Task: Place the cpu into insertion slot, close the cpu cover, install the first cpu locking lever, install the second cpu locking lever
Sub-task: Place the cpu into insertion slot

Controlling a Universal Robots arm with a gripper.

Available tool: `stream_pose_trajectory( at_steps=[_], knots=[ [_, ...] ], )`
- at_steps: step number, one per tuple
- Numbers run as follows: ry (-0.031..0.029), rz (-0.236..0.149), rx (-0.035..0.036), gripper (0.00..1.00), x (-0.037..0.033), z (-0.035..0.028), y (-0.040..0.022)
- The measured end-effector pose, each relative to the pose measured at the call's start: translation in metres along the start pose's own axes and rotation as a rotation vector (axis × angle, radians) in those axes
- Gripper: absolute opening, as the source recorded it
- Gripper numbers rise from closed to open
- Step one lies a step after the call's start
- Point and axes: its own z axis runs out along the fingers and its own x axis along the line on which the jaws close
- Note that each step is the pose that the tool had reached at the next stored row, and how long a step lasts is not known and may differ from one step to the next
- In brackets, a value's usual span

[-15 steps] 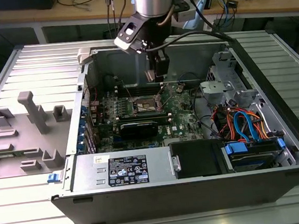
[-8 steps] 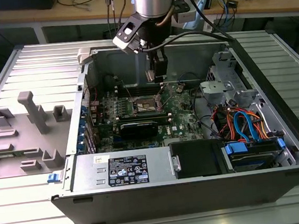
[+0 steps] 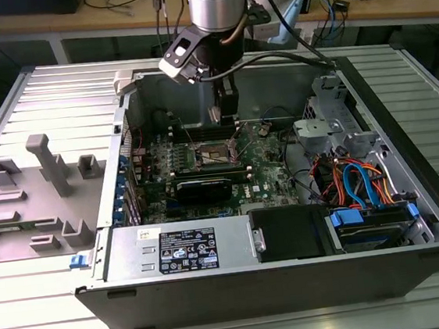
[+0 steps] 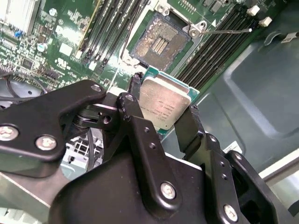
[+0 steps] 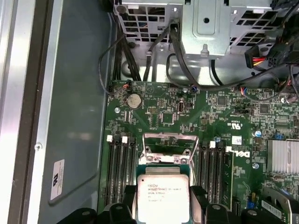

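Silver chip clamped in my gripper near socket | socket bare, cover raised | seating, closing, levers pending

An electronics workshop here.
Opened computer case on slatted metal table; cluttered wooden workbench at twelve o'clock.

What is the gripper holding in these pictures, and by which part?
The gripper holds the cpu above the board, its fingers clamped on two opposite side edges, leaving the metal top bare.
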Motion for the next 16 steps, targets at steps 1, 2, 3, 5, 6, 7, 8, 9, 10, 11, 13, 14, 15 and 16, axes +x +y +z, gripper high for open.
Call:
stream_pose_trajectory(
  at_steps=[1, 2, 3, 5, 6, 7, 8, 9, 10, 11, 13, 14, 15, 16],
  knots=[
    [-0.0004, 0.003, -0.0001, 0.54, 0.0000, 0.0013, -0.0006],
    [-0.0010, 0.008, -0.0002, 0.54, 0.0001, 0.0028, -0.0009],
    [-0.0017, 0.013, -0.0003, 0.54, 0.0002, 0.0041, -0.0012],
    [-0.0032, 0.028, -0.0007, 0.54, 0.0004, 0.0080, -0.0019],
    [-0.0036, 0.033, -0.0009, 0.54, 0.0005, 0.0095, -0.0023],
    [-0.0039, 0.038, -0.0011, 0.54, 0.0005, 0.0118, -0.0035],
    [-0.0040, 0.039, -0.0012, 0.54, 0.0005, 0.0126, -0.0042],
    [-0.0041, 0.040, -0.0013, 0.54, 0.0005, 0.0133, -0.0048],
    [-0.0041, 0.041, -0.0013, 0.54, 0.0006, 0.0141, -0.0059],
    [-0.0041, 0.041, -0.0013, 0.54, 0.0006, 0.0152, -0.0071],
    [-0.0043, 0.043, -0.0013, 0.54, 0.0007, 0.0177, -0.0095],
    [-0.0045, 0.043, -0.0011, 0.54, 0.0007, 0.0181, -0.0096],
    [-0.0046, 0.044, -0.0011, 0.54, 0.0007, 0.0181, -0.0096],
    [-0.0044, 0.044, -0.0013, 0.54, 0.0007, 0.0183, -0.0096]
  ],
)
